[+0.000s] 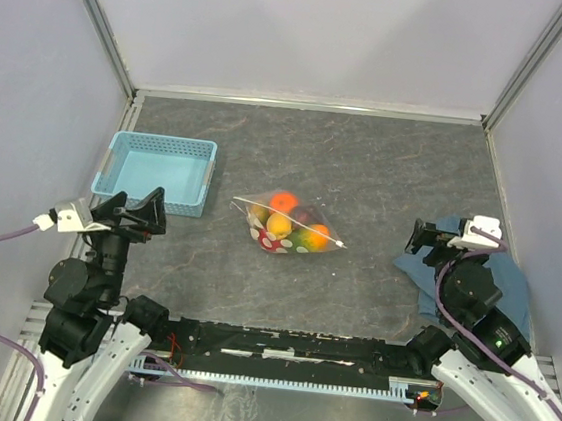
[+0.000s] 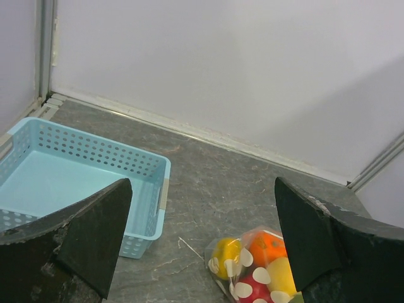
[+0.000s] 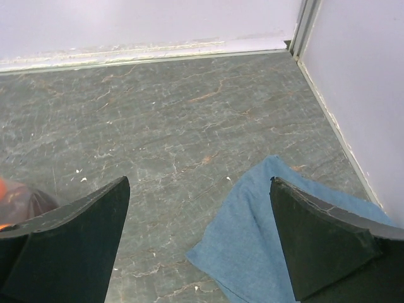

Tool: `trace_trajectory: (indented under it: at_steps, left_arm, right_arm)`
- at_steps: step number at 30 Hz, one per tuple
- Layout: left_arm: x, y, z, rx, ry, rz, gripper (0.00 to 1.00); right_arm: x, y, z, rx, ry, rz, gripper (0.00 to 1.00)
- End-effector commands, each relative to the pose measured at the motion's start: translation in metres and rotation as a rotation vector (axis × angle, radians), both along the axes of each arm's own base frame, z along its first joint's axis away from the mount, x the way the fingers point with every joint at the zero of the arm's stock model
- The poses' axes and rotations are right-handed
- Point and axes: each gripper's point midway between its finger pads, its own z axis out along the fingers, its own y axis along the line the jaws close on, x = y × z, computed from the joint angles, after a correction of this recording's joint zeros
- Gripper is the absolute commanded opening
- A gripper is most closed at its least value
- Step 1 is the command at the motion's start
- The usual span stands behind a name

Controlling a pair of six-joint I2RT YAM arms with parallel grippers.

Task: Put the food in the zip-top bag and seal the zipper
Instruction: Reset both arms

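Zip-top bag [image 1: 294,234] lies mid-table with the toy food [image 1: 283,203] inside, zipper [image 1: 261,208] across its middle; left gripper [image 1: 145,211] hangs wide open by the blue basket [image 1: 159,171], holding nothing. Right gripper [image 1: 421,235] gapes too, over the blue cloth [image 1: 514,285].

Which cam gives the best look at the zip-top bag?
Top external: the whole zip-top bag shows, food inside, zipper across its middle. Left wrist crops it at the bottom; right wrist catches only a sliver at left.
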Motion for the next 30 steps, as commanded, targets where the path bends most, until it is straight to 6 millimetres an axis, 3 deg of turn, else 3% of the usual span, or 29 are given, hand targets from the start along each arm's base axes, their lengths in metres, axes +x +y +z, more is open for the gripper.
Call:
trace_trajectory:
  at_steps: [1,14,30]
  left_arm:
    - [-0.003,0.018,0.008,-0.013,-0.048,0.090,0.99]
    - [-0.009,0.024,0.011,-0.023,-0.088,0.111,1.00]
    - [-0.012,0.024,0.014,-0.021,-0.101,0.109,1.00]
  right_arm:
    - [0.001,-0.011,0.015,0.093,-0.070,-0.088,0.99]
    - [0.010,0.002,0.011,0.074,-0.041,-0.053,0.99]
    - [0.010,0.003,0.012,0.069,-0.040,-0.043,0.99]
